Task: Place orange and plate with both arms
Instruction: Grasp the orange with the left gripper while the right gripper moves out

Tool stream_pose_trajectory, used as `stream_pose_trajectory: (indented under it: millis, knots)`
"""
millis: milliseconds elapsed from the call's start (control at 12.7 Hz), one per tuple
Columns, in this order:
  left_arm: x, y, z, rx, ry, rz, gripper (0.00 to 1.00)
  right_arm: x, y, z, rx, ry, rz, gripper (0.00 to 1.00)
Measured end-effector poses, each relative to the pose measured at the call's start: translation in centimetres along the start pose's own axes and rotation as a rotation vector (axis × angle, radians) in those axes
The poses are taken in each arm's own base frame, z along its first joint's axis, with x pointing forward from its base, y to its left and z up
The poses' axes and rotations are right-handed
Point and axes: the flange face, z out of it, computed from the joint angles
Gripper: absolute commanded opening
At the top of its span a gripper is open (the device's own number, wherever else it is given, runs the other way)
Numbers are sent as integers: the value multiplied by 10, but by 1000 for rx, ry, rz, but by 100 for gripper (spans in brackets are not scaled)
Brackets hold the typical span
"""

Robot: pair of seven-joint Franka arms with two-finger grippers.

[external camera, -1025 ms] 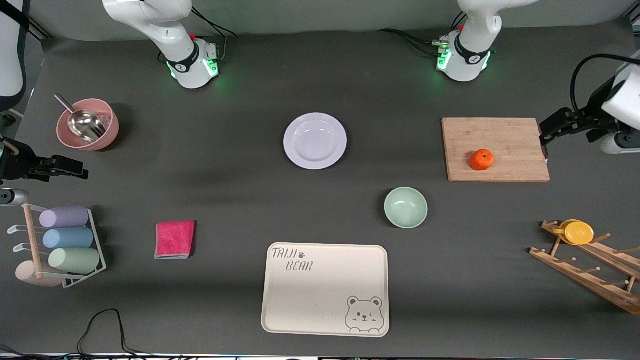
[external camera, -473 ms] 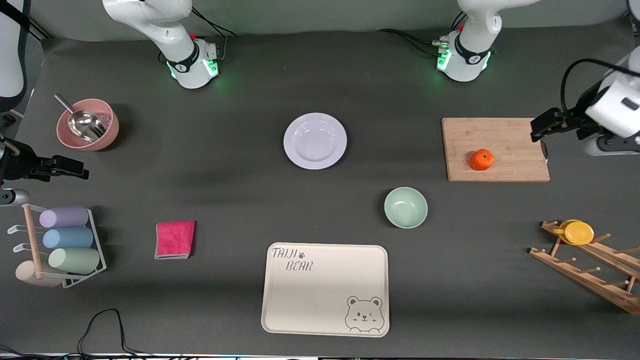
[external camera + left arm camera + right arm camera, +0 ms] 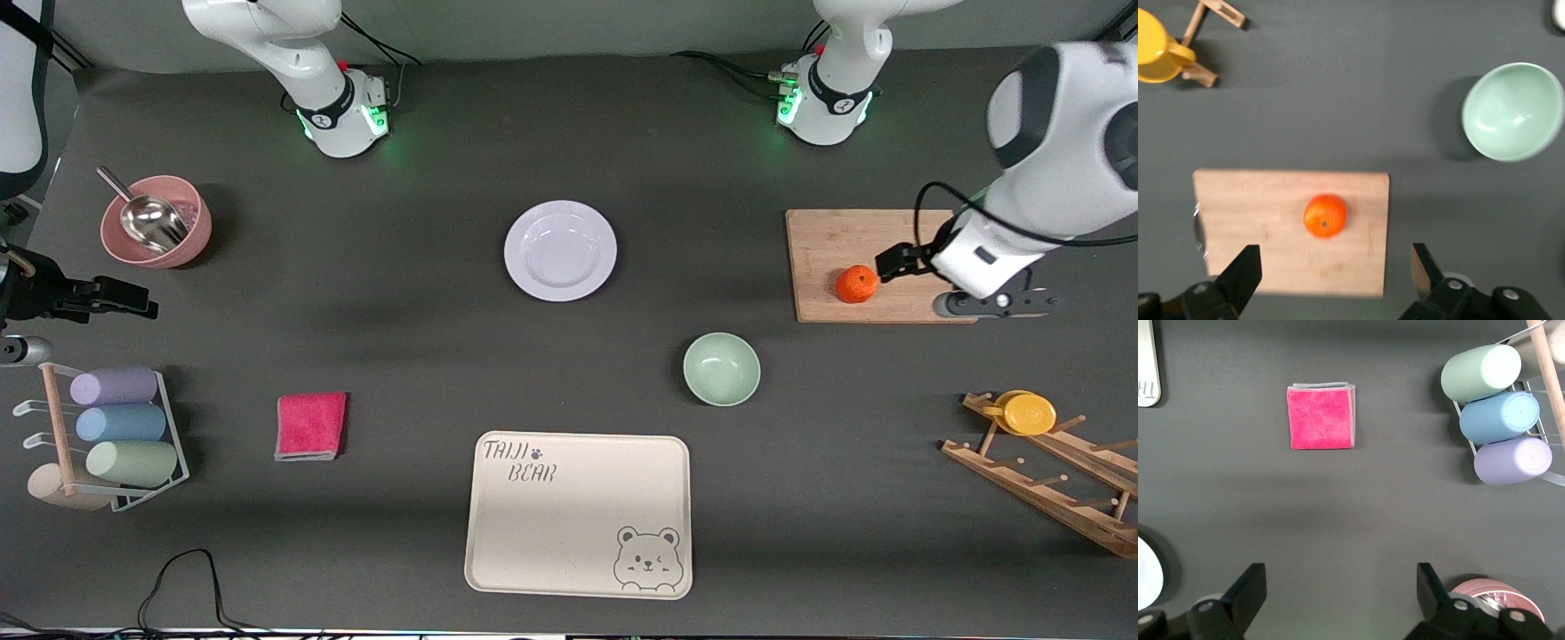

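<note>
- Small round bright-orange fruit [image 3: 856,284]: rests on the rectangular pale wooden cutting board [image 3: 836,240], near the counter edge at the left arm's end; untouched.
- Round pale lavender-white plate [image 3: 560,250]: mid-counter, toward the edge where the bases stand; empty, well apart from the fruit.
- Risk: the fruit is round and free, so an off-centre closing would likely roll it along the board. A deep descent could strike the wood.
- Left gripper [image 3: 1331,270]: over the board beside the fruit, fingers [image 3: 1245,270] spread wide, nothing held; arm bent in from the counter's end.
- Right gripper [image 3: 1338,593]: waits above the right arm's end, spread, empty, over bare mat near a folded pink cloth [image 3: 1321,417].
</note>
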Motion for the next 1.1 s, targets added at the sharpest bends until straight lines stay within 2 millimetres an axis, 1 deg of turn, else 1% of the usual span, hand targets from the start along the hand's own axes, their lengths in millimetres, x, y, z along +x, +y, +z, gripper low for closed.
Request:
stream_pose_trajectory:
  millis: [158,237,315,473,631,788,946,1104]
  knots:
    - [-22,-7,63,-3,45,-9,100,0,0,0,1,0,0,100]
    - [-32,-11,87,-4,57,-16,100,0,-1,0,1,0,-1,100]
    - [-42,-17,108,-7,67,-26,100,0,-1,0,1,1,-2,100]
    - [-56,-27,139,-12,84,-43,100,-1,-4,-2,2,0,-6,100]
    - [-65,-30,160,-16,77,-48,100,-5,-7,-7,5,-4,-12,100]
    - [-68,-34,170,-15,76,-49,100,-11,-18,-14,31,-5,-17,100]
    - [-74,-43,183,-15,97,-61,100,-16,-44,-21,108,-15,29,100]
    - [-79,-49,198,-21,90,-75,100,-21,-82,-28,148,-20,64,100]
